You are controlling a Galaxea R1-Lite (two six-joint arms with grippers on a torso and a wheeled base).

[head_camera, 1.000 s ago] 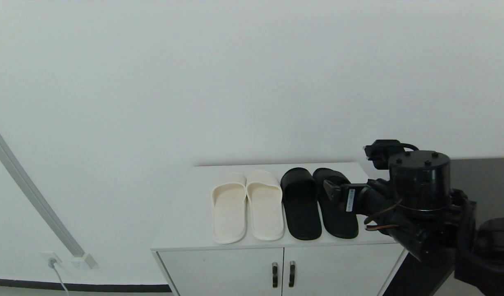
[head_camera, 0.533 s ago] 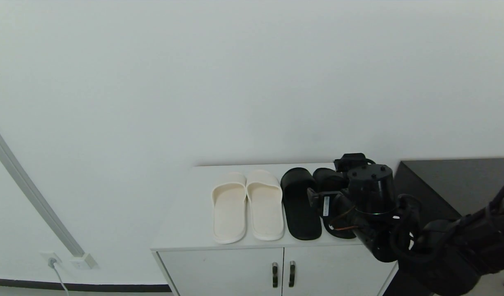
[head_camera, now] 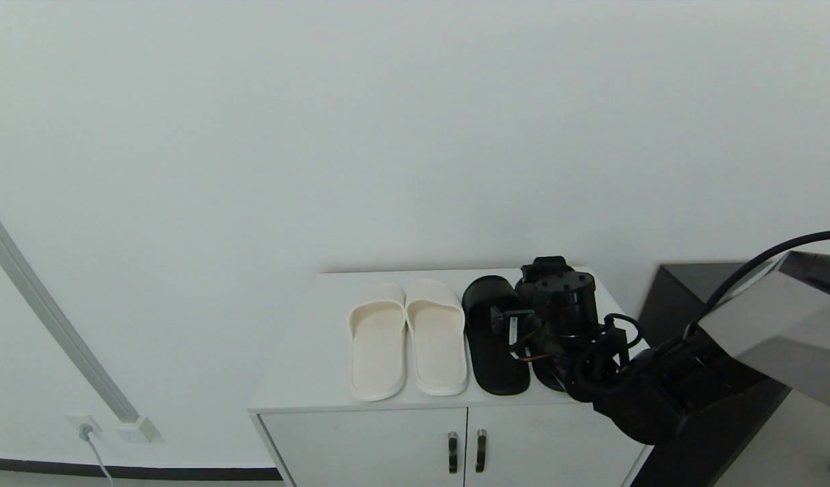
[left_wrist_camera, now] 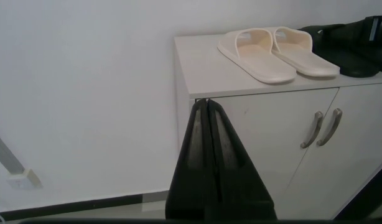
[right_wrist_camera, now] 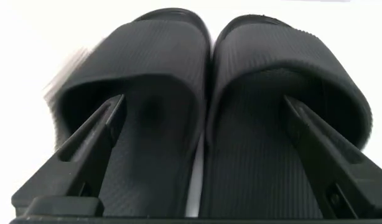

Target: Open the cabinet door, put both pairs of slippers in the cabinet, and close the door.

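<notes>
A white cabinet (head_camera: 306,379) stands against the wall with both doors shut and two dark handles (head_camera: 466,451) at the middle. On its top lie a cream pair of slippers (head_camera: 408,338) and, to their right, a black pair of slippers (head_camera: 492,335). My right gripper (right_wrist_camera: 203,146) hovers just above the black pair (right_wrist_camera: 206,118), open, one finger over each slipper's outer side. In the head view the right arm's wrist (head_camera: 563,311) hides most of the right black slipper. My left gripper (left_wrist_camera: 208,118) is shut, low and to the left of the cabinet (left_wrist_camera: 259,134), holding nothing.
A dark cabinet or table (head_camera: 678,291) stands right beside the white one. A wall socket with a plugged cable (head_camera: 86,429) and a slanted grey duct (head_camera: 42,304) are on the wall at lower left.
My right arm has swung left and farther in over the cabinet top, ending above the black slippers. The slippers and doors have not moved.
</notes>
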